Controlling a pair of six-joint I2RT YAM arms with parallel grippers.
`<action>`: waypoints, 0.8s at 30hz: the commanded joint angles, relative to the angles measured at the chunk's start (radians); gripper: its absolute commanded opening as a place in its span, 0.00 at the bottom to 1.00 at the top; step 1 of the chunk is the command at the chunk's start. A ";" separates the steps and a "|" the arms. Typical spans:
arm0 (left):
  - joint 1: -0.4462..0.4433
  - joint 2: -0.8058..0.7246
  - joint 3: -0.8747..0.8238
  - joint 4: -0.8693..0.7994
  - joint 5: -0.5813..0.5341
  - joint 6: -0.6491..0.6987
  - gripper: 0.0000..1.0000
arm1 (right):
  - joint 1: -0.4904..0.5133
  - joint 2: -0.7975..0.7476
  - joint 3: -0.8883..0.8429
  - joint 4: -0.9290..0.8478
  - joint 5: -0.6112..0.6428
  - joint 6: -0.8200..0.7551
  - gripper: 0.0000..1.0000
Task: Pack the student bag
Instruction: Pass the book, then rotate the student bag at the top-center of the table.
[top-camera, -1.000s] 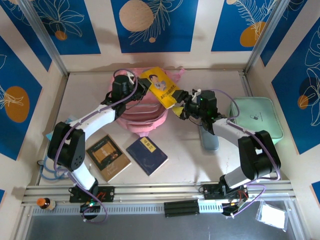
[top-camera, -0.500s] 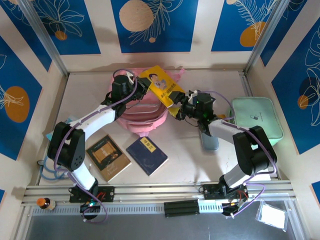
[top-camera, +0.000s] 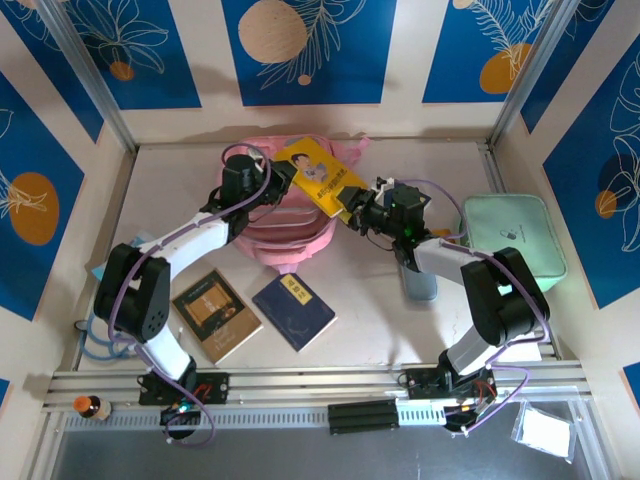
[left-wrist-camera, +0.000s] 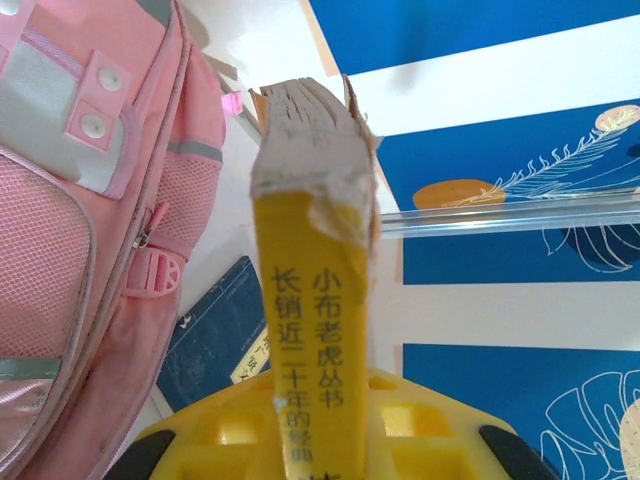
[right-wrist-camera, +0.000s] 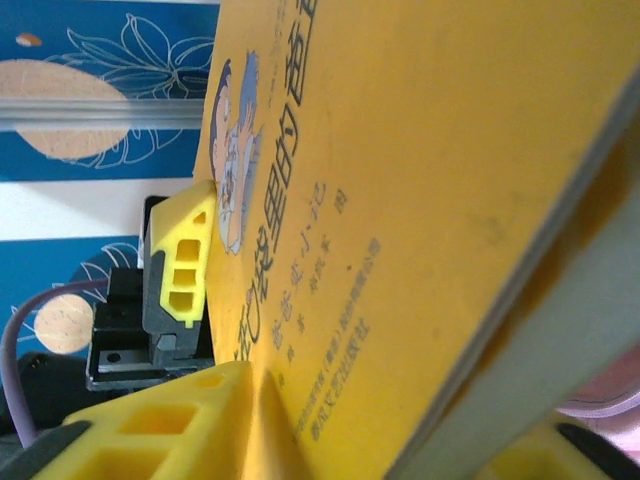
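The student bag is a pink backpack lying at the back middle of the table, and it also appears in the left wrist view. Over it a yellow book is held tilted in the air. My left gripper is shut on the book's left end, its spine standing upright between the yellow fingers. My right gripper is closing on the book's lower right corner. There a yellow finger presses flat against the front cover, with the book's page edges on the other side.
A brown book and a dark blue book lie on the table in front of the bag. A grey-blue pouch lies under the right forearm. A mint-green case sits at the right wall.
The right gripper has moved left onto the yellow book's lower corner and its jaws are closing on it. The book has shifted slightly left. The left gripper keeps its hold.
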 joint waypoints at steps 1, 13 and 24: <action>0.014 -0.041 -0.019 0.034 -0.008 0.007 0.00 | 0.009 -0.006 0.040 -0.002 -0.001 -0.048 0.31; 0.053 -0.084 -0.135 -0.380 -0.086 0.469 0.65 | -0.024 -0.115 0.092 -0.358 0.049 -0.288 0.00; 0.029 -0.051 -0.161 -0.497 0.019 0.685 0.73 | -0.063 -0.224 0.147 -0.624 0.145 -0.488 0.00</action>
